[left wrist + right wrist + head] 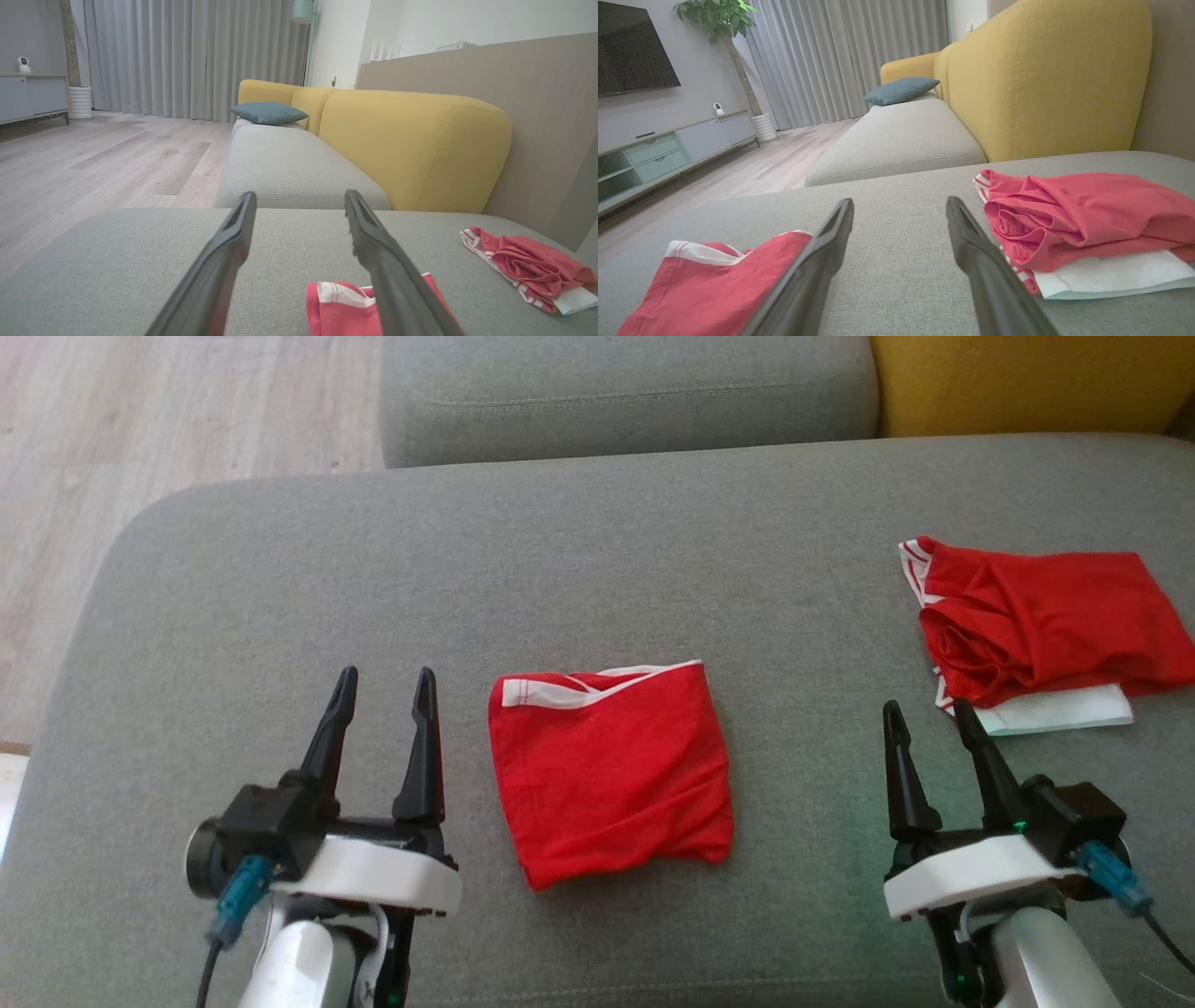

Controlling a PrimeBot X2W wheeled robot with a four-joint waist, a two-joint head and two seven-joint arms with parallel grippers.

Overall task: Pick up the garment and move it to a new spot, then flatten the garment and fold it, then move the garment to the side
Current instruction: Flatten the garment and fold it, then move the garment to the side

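Note:
A red garment (611, 775) with white trim lies folded into a rough square in the middle of the grey sofa seat (597, 569). My left gripper (387, 674) stands open just to its left, nothing between its fingers. Over on the right my right gripper (926, 707) is open too and holds nothing. The left wrist view has the open left gripper (300, 196) with the garment (336, 308) low beside its right finger. In the right wrist view the garment (714, 280) lies left of the open right gripper (900, 202).
A second red garment (1046, 621) with a white layer under it lies bunched at the seat's right (1087, 219), just past my right fingertips. A yellow backrest (1045, 74) rises behind. Another grey seat (625, 392) adjoins at the back. Wooden floor (140, 420) lies to the left.

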